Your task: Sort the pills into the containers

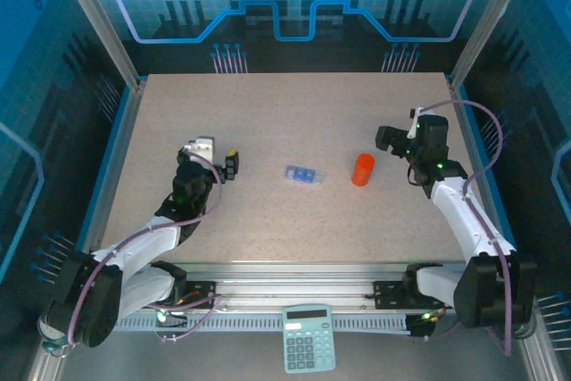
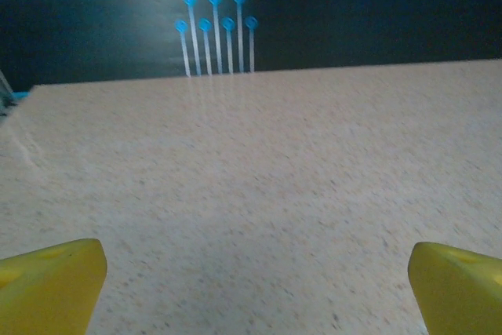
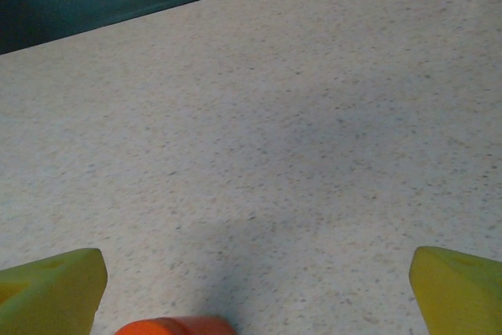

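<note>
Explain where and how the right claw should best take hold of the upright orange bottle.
Grip the orange bottle across the middle of its round body, coming in level from its right, where the open right claw hovers. It stands upright, apart from the blue pill box, so the fingers can straddle it; probably steadier than pinching the top.

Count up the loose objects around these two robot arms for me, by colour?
Blue translucent flat plastic pill box: 1
Orange cylindrical plastic bottle: 1
Pale green rectangular calculator: 1
Total: 3
</note>
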{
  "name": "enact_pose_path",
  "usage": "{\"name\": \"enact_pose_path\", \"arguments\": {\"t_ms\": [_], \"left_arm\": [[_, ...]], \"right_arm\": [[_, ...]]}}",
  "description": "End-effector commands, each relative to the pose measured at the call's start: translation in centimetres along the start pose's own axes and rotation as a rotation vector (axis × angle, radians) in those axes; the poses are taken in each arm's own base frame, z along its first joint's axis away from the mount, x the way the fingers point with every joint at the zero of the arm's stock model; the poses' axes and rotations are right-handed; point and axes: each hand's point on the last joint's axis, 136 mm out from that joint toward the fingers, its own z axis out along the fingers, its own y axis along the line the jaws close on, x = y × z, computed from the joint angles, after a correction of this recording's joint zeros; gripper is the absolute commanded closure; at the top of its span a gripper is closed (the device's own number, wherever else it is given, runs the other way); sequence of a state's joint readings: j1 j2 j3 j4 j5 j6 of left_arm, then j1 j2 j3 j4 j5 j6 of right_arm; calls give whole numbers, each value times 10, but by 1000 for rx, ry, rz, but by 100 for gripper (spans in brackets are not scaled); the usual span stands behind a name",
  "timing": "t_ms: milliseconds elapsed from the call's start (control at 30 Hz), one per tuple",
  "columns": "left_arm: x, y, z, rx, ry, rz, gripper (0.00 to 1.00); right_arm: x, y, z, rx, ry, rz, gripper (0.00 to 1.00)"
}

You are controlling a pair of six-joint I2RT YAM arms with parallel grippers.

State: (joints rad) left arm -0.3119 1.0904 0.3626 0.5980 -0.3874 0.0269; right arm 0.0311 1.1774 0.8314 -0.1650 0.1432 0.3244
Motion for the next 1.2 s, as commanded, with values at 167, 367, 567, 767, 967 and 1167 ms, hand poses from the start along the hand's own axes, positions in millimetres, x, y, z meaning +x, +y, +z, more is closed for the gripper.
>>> {"name": "enact_pose_path", "arguments": {"t_ms": [167, 367, 567, 767, 967, 1167], "left_arm": [[-15, 25, 14, -118, -95, 79, 1], [6, 35, 19, -134, -48, 91, 1], [35, 40, 27, -143, -31, 81, 1], [54, 49, 38, -141, -7, 33, 1], [68, 40, 43, -16, 5, 19, 1], [69, 36, 46, 22, 39, 12, 1]], "right_arm": [[8, -39, 28, 175, -112, -60, 0], [22, -54, 41, 242, -156, -117, 0], [35, -38, 51, 120, -242, -162, 0], [59, -16, 52, -2, -339, -248, 0], [65, -12, 58, -16, -349, -267, 0], [64, -11, 70, -1, -281, -278, 0]]}}
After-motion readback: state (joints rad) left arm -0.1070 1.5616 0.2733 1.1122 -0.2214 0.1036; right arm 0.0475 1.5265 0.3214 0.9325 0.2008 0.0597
